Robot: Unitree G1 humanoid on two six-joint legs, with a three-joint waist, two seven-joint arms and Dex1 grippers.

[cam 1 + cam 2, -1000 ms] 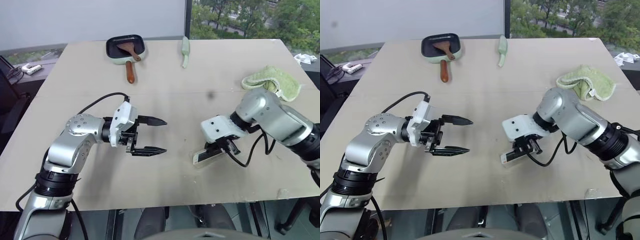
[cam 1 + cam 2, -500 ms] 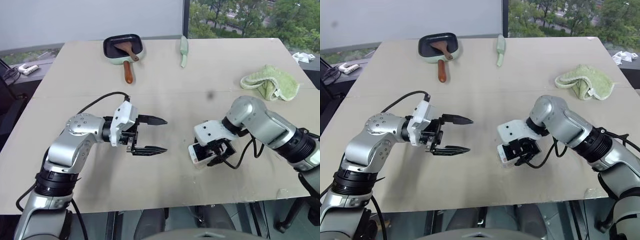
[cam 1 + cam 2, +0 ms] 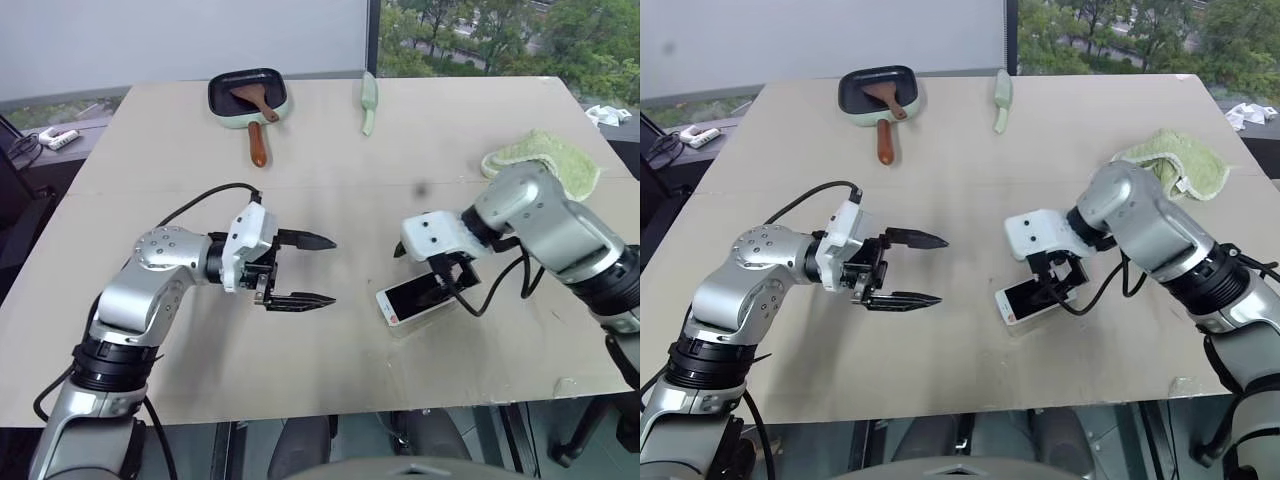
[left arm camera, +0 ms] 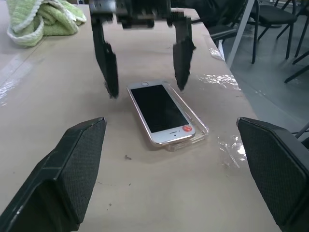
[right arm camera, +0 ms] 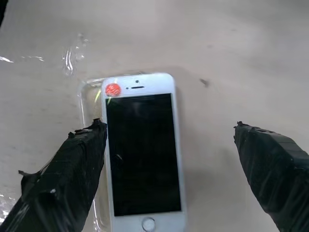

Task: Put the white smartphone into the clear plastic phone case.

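Right gripper (image 3: pixel 445 283): fingers spread wide, holding nothing, pointing down and to the robot's left over the tabletop. Its fingertips (image 4: pixel 182 58) stand above the far end of the white smartphone (image 3: pixel 413 298), one to each side of it; whether either tip touches the phone cannot be told.

The white smartphone lies flat and screen-up on the table (image 3: pixel 330 180), near the front edge, on the robot's right half. The screen is black, with white bezels at both ends and a small red mark (image 5: pixel 112 89) on one bezel.

The clear plastic phone case (image 4: pixel 198 131) lies under the phone and is offset from it: in the wrist views a strip of transparent shell juts out past one long side and past the end carrying the red mark. The phone rests on the case and is not seated squarely within its rim.

Left gripper (image 3: pixel 306 270): fingers likewise wide apart and empty. It is held above the table, pointing across toward the robot's right, well apart from the phone and case, with bare table between.

Further out, toward the far edge of the table: a dark square pan (image 3: pixel 248 95) with a brown wooden-handled utensil (image 3: pixel 258 130) lying in it, and a pale green utensil (image 3: pixel 369 100) beside it. A crumpled green cloth (image 3: pixel 565 160) lies at the right, behind the right arm
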